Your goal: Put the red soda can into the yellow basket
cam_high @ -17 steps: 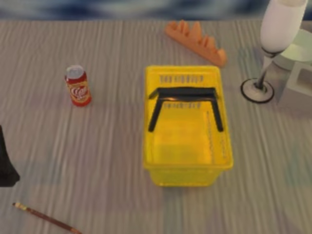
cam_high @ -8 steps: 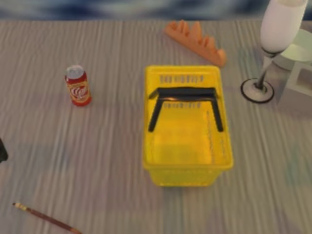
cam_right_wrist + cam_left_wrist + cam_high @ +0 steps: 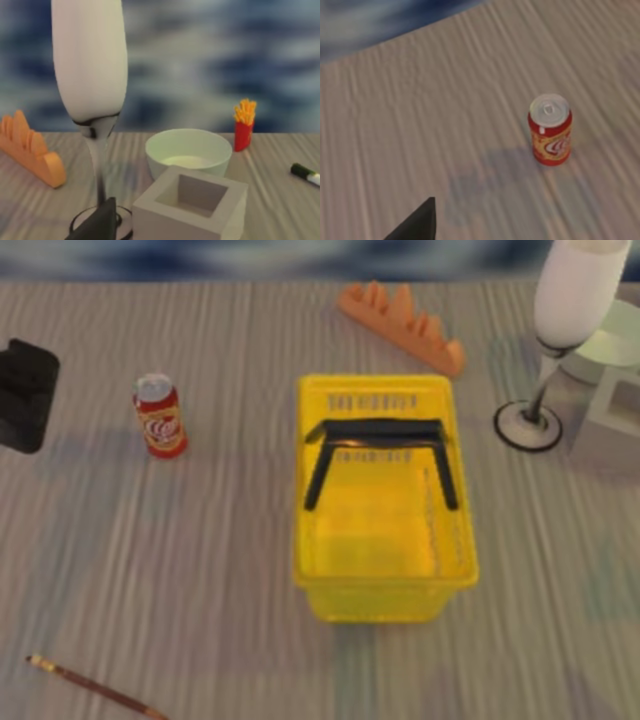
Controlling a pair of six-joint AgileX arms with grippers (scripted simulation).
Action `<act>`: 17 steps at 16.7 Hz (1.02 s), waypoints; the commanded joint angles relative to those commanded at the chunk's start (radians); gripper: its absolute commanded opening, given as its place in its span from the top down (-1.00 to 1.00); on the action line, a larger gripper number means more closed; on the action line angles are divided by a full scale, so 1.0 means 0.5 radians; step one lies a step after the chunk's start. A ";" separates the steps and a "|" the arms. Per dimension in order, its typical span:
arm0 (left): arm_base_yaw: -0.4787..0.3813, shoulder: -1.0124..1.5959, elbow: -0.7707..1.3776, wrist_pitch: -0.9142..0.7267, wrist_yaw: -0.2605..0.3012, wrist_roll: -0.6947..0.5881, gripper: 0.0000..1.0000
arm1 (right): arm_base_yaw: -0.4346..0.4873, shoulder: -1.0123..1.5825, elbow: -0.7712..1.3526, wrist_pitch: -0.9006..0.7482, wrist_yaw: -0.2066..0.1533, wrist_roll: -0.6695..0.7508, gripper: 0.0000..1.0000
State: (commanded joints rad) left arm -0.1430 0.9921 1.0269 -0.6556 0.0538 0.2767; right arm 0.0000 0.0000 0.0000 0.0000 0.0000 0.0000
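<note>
Approaching the red soda can (image 3: 160, 417) is the step in hand, judged from how things lie. Left gripper (image 3: 25, 395) at the top view's left edge, level with the can and well apart from it, only a dark block showing; fingers hidden there, and in the left wrist view just one dark tip (image 3: 417, 223) at the frame's edge, so open or closed: cannot tell. Can upright on the table (image 3: 200, 570), silver top up, swirly logo on its side, standing alone to the left of the yellow basket (image 3: 385, 585) with bare table between the two. Nothing touching the can. Basket near the middle of the table, black handles (image 3: 380, 435) folded across its far half, the near half of the opening free and seemingly empty.

Right arm parked off to the right, outside the top view; its wrist camera looking over a white glass (image 3: 90, 65), a pale bowl (image 3: 189, 150), a grey open box (image 3: 192, 202), an orange toothed rack (image 3: 32, 150), a fries carton (image 3: 244, 125) and a marker (image 3: 306, 174). Right fingers likewise not readable, only a dark tip low in that view.

Next move, as a judgement: bring the left gripper over to the can, straddle its body with spread fingers, close on the middle, lift clear, then carry across and release over the open near half, avoiding the handles. Also on the table: a pencil (image 3: 95, 688) near the front left, out of the way.
</note>
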 joint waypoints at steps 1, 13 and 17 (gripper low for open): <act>-0.018 0.240 0.176 -0.158 0.002 0.050 -1.00 | 0.000 0.000 0.000 0.000 0.000 0.000 -1.00; -0.134 2.595 2.194 -1.505 -0.056 0.555 -1.00 | 0.000 0.000 0.000 0.000 0.000 0.000 -1.00; -0.137 2.946 2.636 -1.603 -0.085 0.650 -1.00 | 0.000 0.000 0.000 0.000 0.000 0.000 -1.00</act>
State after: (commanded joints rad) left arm -0.2114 2.4651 2.3451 -1.4570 0.0113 0.6019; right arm 0.0000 0.0000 0.0000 0.0000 0.0000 0.0000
